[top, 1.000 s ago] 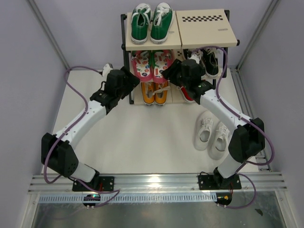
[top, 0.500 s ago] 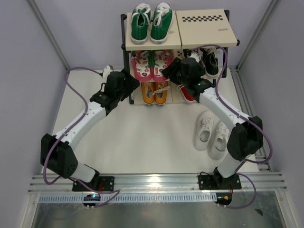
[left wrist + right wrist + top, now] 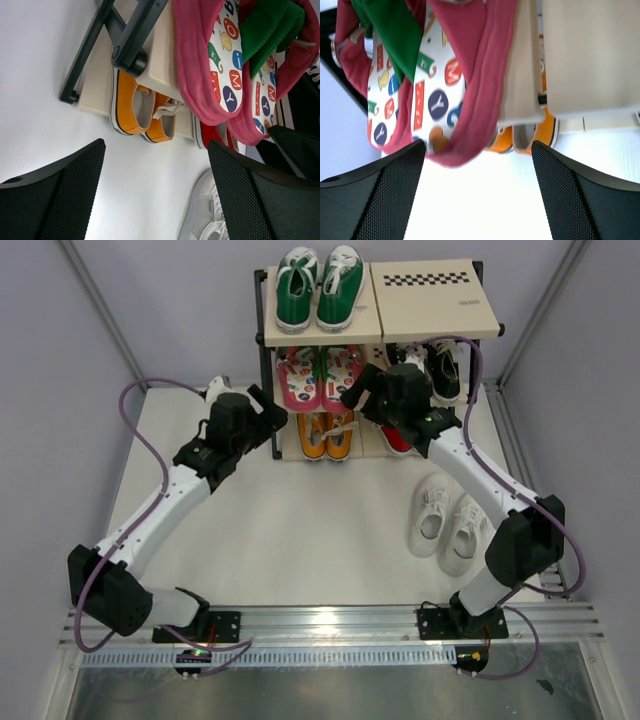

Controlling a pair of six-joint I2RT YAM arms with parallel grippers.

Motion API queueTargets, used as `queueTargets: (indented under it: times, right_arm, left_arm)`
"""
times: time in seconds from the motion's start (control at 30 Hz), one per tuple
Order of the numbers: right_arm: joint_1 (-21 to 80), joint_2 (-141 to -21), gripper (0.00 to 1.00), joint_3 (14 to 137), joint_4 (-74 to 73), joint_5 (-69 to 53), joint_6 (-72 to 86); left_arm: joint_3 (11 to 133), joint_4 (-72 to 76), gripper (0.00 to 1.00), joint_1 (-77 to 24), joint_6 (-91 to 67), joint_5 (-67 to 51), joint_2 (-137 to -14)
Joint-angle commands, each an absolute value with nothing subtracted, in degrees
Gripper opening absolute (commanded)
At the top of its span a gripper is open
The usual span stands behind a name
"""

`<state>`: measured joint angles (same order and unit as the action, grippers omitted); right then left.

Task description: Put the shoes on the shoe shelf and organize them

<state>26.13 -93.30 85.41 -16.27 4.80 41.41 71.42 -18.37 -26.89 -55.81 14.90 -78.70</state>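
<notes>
Bright, even overhead light, soft shadows; the table (image 3: 485, 200) washes out white in both wrist views.

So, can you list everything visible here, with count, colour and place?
shoe shelf: one, black frame, beige boards, far end of table
green sneakers: one pair, green, top tier, left
pink flip-flops: one pair, pink, middle tier, left
orange sneakers: one pair, orange, bottom tier, left
black sneakers: partly hidden, black, middle tier, right
red sneaker: one seen, red, bottom tier, right
white sneakers: one pair, white, on table, right side
left gripper: one, black, open, facing the shelf
right gripper: one, black, open, facing the flip-flops
</notes>
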Motion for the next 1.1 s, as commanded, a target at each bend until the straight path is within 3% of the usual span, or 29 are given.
queueTargets:
  times: [0.0, 0.2, 0.43, 0.57, 0.73, 1.07]
  right_arm:
    - [25.8, -86.0, 0.91, 83.7, -20.7, 2.2, 40.3]
    - [25.9, -71.3, 0.91, 68.5, -27.3, 2.0, 39.7]
    - [25.9, -49.7, 0.91, 54.9, -48.0, 16.7, 41.7]
    - [25.9, -44.0, 0.91, 48.3, -55.5, 22.1, 48.5]
    - [25.7, -43.8, 0.90, 40.1, -54.3, 24.3, 54.4]
    - [21.5, -49.4, 0.61, 40.3, -46.1, 28.6, 51.1]
  left_arm:
    - [72.1, -22.3, 0.87, -26.9, -50.4, 14.3, -75.1]
    - [70.1, -31.4, 0.94, -26.9, -41.7, 13.0, -69.0]
    - [64.8, -42.4, 0.97, -26.9, -37.2, 12.8, -61.3]
    - [59.8, -43.6, 0.96, -26.9, -38.8, 11.7, -56.3]
    - [55.5, -45.3, 0.96, -26.9, -41.4, 11.6, -53.8]
    - [53.3, -48.2, 0.94, -26.9, -40.9, 14.1, -49.8]
